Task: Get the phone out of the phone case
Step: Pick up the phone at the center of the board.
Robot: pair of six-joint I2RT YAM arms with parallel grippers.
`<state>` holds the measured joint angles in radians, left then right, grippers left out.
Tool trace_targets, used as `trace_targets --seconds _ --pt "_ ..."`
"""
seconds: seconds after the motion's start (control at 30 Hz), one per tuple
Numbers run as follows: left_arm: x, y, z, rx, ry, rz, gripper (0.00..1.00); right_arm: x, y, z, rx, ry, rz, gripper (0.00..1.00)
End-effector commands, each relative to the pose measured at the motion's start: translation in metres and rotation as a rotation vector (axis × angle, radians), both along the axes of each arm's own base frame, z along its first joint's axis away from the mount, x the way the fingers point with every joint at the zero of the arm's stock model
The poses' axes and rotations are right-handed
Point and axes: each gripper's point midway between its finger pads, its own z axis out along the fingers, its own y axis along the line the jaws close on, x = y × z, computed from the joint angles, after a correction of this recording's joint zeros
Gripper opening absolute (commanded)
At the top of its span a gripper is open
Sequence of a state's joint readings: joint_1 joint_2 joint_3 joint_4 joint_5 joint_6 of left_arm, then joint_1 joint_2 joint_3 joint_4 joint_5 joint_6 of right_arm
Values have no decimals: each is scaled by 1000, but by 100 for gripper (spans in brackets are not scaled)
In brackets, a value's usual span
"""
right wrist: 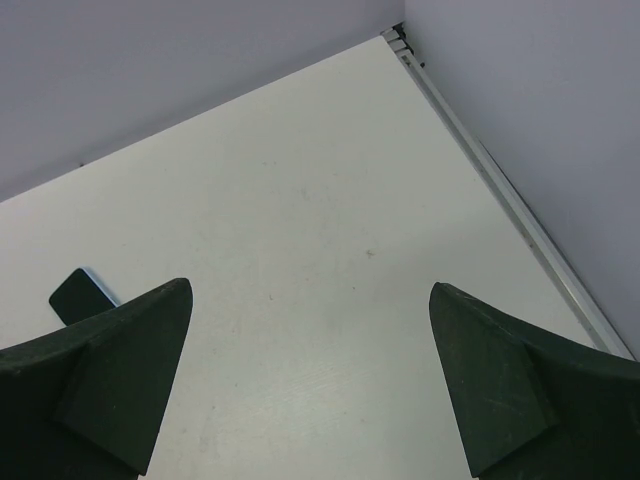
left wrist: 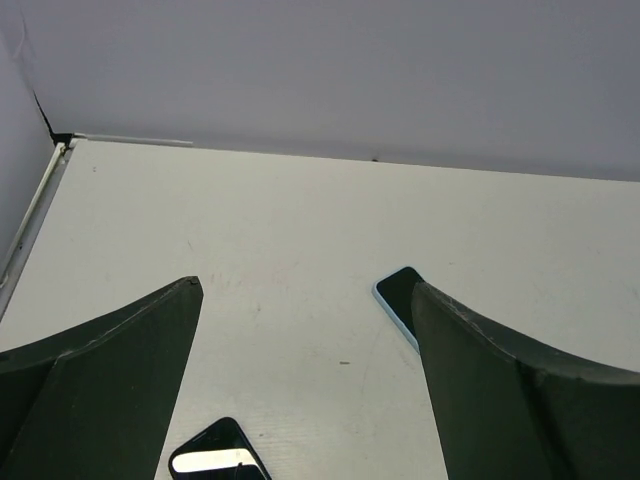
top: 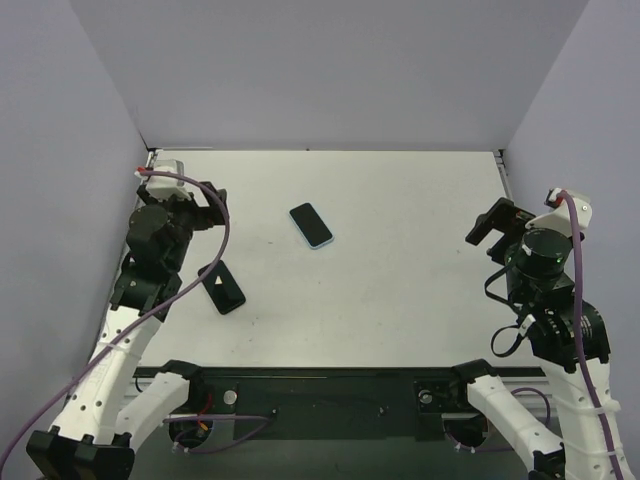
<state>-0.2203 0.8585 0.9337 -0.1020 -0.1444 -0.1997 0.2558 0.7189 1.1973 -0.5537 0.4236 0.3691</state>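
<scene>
A dark-faced phone with a light blue rim [top: 311,225] lies flat mid-table; it also shows in the left wrist view [left wrist: 398,296], partly behind my right finger, and in the right wrist view [right wrist: 78,293]. A glossy black slab [top: 222,287] lies flat near the left arm and shows in the left wrist view [left wrist: 215,460]; I cannot tell whether it is a phone or a case. My left gripper [top: 205,205] [left wrist: 305,288] is open and empty, above the left side of the table. My right gripper [top: 490,225] [right wrist: 310,288] is open and empty at the far right.
White table [top: 400,290] with grey walls at the left, back and right. A raised metal strip [right wrist: 500,190] runs along the right edge. A black rail [top: 320,385] spans the near edge between the arm bases.
</scene>
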Motion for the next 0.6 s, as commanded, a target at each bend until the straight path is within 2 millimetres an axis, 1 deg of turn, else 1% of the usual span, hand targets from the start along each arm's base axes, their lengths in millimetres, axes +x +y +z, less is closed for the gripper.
trace_targets --seconds 0.0,0.03,0.07,0.13,0.17,0.2,0.23,0.27,0.3,0.33,0.37,0.4,0.43,0.47,0.5,0.53,0.57 --pt "-3 -3 3 23 30 29 97 -2 -2 -1 4 -15 -14 100" --pt "-4 -3 -9 17 79 36 97 -2 -2 -2 6 -15 -11 100" --pt "-5 -2 -13 -21 104 51 97 -2 -1 -6 6 -7 -5 100" --pt "-10 -4 -29 -51 176 51 97 -1 3 -10 5 4 18 100" --pt "-14 -4 -41 -49 224 53 97 0 6 -12 9 8 34 100" --pt "-15 -3 -47 -74 254 70 97 1 8 -14 12 11 42 100" --pt "-20 0 -60 -76 310 92 97 2 11 -17 18 14 58 100" --pt "-21 2 -66 -98 340 121 97 3 13 -18 32 13 62 100" --pt "-27 4 -79 -97 398 139 97 3 17 -21 39 17 82 100" --pt "-26 4 -84 -114 429 156 97 3 18 -22 45 11 89 100" --pt "-31 5 -95 -102 481 166 97 4 21 -24 53 6 104 100" --pt "-30 5 -101 -108 513 180 97 4 22 -23 59 -4 108 100" --pt "-35 8 -113 -91 570 198 97 4 23 -25 63 -10 114 100" --pt "-35 12 -122 -93 607 241 97 4 24 -25 70 -14 117 100" --pt "-41 15 -132 -82 659 267 97 4 26 -25 74 -17 128 100" --pt "-40 19 -141 -80 692 307 97 4 27 -26 77 -18 135 100" --pt "-44 21 -148 -93 726 336 97 4 29 -26 79 -17 144 100"
